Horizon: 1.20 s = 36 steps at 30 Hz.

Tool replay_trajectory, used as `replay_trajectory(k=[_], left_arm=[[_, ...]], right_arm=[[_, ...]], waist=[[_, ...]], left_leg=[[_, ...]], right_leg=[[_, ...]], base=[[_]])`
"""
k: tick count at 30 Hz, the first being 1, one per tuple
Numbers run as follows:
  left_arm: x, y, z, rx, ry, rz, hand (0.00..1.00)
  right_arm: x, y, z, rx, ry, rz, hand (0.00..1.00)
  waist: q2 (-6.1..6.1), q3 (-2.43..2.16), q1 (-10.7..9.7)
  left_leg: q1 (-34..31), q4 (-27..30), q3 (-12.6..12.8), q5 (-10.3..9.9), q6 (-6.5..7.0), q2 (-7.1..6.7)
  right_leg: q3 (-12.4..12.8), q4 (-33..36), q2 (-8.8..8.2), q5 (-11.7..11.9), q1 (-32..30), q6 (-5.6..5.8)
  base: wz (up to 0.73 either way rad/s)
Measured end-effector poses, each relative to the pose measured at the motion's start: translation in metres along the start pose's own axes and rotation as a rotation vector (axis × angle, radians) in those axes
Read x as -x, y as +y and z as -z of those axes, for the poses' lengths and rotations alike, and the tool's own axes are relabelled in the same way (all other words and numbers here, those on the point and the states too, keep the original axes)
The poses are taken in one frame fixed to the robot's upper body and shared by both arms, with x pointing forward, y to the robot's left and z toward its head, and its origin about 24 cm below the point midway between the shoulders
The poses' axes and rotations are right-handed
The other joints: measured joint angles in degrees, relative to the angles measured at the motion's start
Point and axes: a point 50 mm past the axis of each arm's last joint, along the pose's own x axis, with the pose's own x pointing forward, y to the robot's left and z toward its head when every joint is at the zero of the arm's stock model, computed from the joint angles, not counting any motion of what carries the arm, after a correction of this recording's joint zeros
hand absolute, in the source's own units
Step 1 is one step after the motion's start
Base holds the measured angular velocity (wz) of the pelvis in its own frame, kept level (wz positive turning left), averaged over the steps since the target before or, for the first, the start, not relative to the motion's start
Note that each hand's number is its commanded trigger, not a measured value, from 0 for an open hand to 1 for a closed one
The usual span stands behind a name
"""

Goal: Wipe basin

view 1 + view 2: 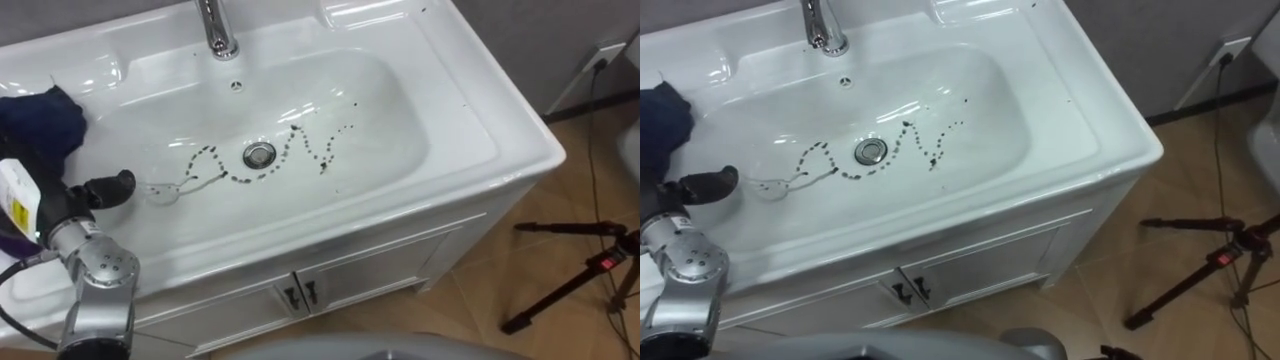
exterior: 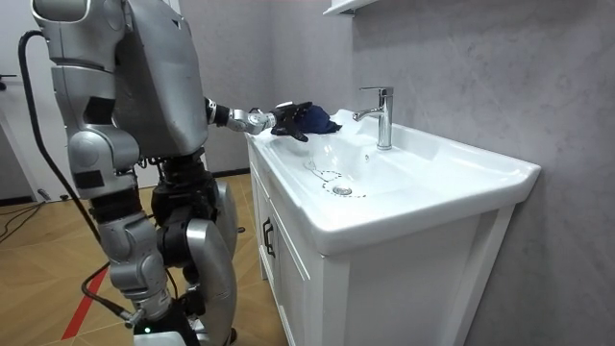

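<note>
basin holding a dotted dark squiggle around its drain, dark blue cloth lying at nine o'clock on the counter, partly cut off, left hand resting by it, grip impossible to tell

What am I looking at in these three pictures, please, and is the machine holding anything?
This is a humanoid robot standing at a white basin set on a cabinet. Two pictures come from the twin cameras in its head and look down into the bowl. The third comes from a camera standing in the room and sees the robot from the side. Its left hand is at a dark blue cloth on the basin's left rim; I cannot tell whether it grips the cloth. In the bowl, a wavy line of dark marks runs past the drain, in front of the faucet. A tripod stands on the floor to the right.
</note>
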Motion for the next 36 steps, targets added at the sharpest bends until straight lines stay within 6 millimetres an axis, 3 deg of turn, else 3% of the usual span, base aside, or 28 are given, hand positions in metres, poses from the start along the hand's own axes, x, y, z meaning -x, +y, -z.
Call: replay_trajectory(k=[12,24,31,36], left_arm=[[-0.014,0.001,-0.024,-0.011,-0.087,-0.076,0.00],[-0.015,0.001,-0.019,-0.047,-0.050,-0.077,0.00],[-0.013,-0.001,-0.004,-0.099,0.007,-0.058,0.00],[-0.016,0.003,0.006,-0.149,0.030,-0.054,0.00]], right_arm=[[0.001,-0.003,0.008,0.004,0.043,0.005,0.00],[0.001,-0.004,0.011,0.022,0.080,0.007,0.00],[0.001,-0.004,0.014,0.062,0.099,0.005,0.00],[0.002,-0.004,0.018,0.059,0.124,-0.005,0.00]], waist=[[0.42,-0.10,0.07],[0.54,0.01,0.02],[-0.26,0.31,-0.40],[-1.36,0.01,-0.34]], left_leg=[[-0.51,0.20,-0.07,0.01,0.00,-0.02],[-0.56,0.20,-0.07,0.01,0.00,-0.06],[-0.93,0.48,-0.34,0.02,0.01,-0.34],[-1.41,0.89,-0.61,0.02,0.01,-0.62]], right_leg=[[0.17,0.08,-0.02,0.01,-0.82,-0.02],[0.37,0.22,-0.04,-0.02,-1.09,-0.03],[0.34,1.38,-0.37,-0.67,-1.79,0.04],[0.15,3.29,-0.81,-1.52,-2.92,-0.10]], base=[[0.00],[0.00],[0.01],[0.02]])
